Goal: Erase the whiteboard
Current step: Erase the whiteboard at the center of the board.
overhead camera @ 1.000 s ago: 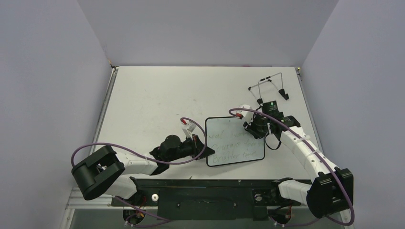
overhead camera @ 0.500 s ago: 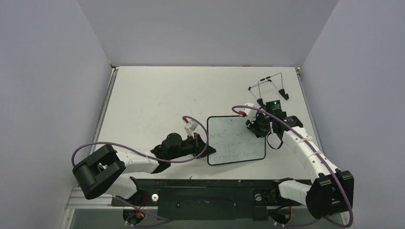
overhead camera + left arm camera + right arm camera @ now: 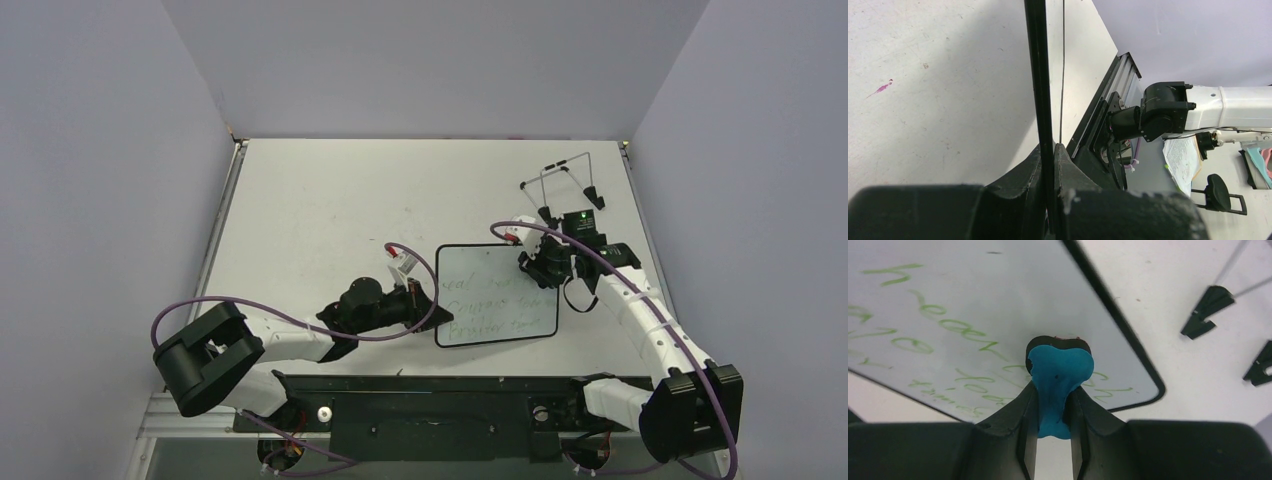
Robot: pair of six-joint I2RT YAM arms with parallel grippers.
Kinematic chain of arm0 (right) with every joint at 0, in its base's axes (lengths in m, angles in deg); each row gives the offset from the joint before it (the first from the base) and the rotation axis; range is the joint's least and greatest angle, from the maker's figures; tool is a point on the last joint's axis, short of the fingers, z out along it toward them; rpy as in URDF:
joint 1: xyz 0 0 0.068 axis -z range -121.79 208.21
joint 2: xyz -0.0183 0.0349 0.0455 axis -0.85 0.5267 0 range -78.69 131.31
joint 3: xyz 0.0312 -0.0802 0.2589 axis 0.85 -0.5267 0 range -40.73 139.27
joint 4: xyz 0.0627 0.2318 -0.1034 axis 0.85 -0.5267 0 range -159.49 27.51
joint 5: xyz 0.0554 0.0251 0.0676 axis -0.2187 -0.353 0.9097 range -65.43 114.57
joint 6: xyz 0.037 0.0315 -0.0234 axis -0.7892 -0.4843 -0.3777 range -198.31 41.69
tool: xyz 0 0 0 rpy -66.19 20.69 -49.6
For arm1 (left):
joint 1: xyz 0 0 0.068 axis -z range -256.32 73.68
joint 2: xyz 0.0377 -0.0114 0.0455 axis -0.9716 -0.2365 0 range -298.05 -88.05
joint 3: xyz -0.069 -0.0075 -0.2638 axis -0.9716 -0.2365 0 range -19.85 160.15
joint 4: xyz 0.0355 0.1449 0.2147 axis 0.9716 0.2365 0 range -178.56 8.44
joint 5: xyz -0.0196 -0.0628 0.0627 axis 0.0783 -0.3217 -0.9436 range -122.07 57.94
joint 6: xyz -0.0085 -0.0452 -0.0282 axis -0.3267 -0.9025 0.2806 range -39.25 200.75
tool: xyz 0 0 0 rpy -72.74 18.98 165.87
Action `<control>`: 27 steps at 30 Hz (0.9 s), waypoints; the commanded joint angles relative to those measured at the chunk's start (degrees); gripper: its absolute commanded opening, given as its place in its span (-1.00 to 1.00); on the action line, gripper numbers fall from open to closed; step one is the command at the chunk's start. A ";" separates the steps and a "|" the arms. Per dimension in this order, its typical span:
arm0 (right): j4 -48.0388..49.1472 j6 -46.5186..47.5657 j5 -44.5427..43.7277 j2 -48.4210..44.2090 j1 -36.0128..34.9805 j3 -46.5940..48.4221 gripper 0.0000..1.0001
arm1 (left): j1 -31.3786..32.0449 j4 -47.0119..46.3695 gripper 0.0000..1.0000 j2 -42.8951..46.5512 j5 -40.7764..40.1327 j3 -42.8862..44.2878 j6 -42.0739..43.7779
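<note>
The whiteboard point(image 3: 495, 295), white with a thin black rim and green handwriting, is held up above the table right of centre. My left gripper point(image 3: 428, 312) is shut on its left edge; in the left wrist view the black rim point(image 3: 1038, 75) runs edge-on between the jaws of that gripper point(image 3: 1053, 150). My right gripper point(image 3: 535, 272) is shut on the blue bone-shaped eraser point(image 3: 1058, 375), which is over the board's upper right part. The right wrist view shows the board point(image 3: 973, 315) with green writing beside the eraser and a clean area above it.
A thin wire stand point(image 3: 565, 185) with black feet sits behind the right gripper at the back right; its feet point(image 3: 1205, 312) show in the right wrist view. The table's metal rail point(image 3: 440, 385) runs along the near edge.
The board and both grippers have shifted slightly to the right. The right gripper with the eraser has moved a little across the board's upper right, and the top line of writing looks fainter.
</note>
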 commanded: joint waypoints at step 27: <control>-7.74 9.61 5.70 -1.74 -3.03 1.77 -1.00 | -0.42 -3.84 -1.00 -2.97 3.52 1.92 0.46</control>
